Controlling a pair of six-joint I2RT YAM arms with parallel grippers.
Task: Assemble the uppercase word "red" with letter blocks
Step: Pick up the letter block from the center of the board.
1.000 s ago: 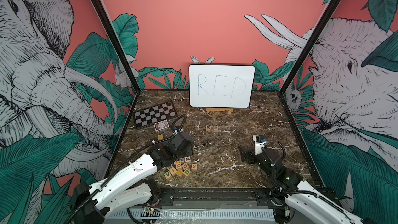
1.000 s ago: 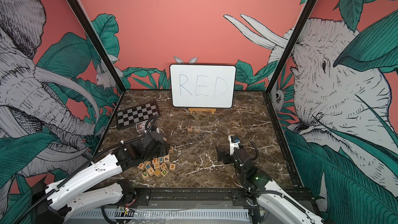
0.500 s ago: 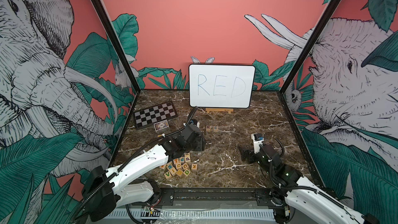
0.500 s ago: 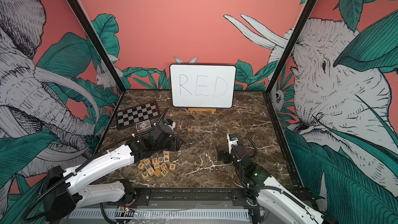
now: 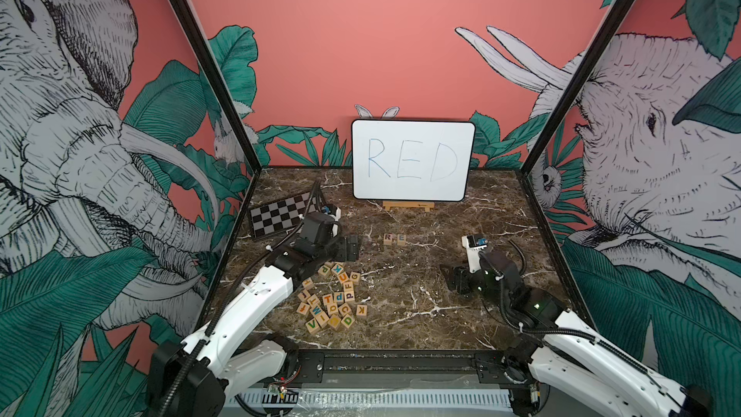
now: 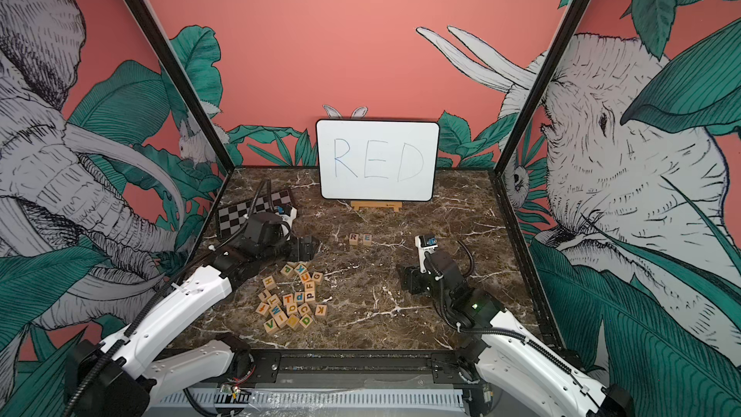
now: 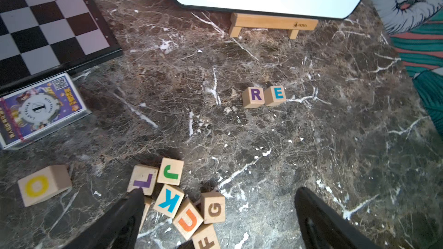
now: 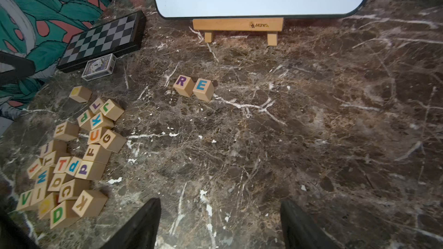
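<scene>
Two letter blocks, R (image 5: 388,239) and E (image 5: 399,239), stand side by side mid-table, also seen as R (image 7: 254,97) and E (image 7: 275,95) in the left wrist view. The other letter blocks (image 5: 333,298) lie in a loose pile at the front left, with a green D (image 5: 347,319) (image 8: 60,214) at its near edge. My left gripper (image 5: 353,248) (image 7: 219,191) hangs open over the pile's far edge and holds nothing. My right gripper (image 5: 448,276) (image 8: 220,202) is open over bare marble to the right.
A white board (image 5: 413,162) with handwritten RED stands on a small wooden easel (image 5: 408,205) at the back. A checkered board (image 5: 280,216) and a card box (image 7: 40,110) lie at the back left. A lone O block (image 7: 43,184) sits apart from the pile.
My left gripper has swung from over the pile toward the back, and its jaws have opened wide. My right gripper has narrowed somewhat and barely moved.
</scene>
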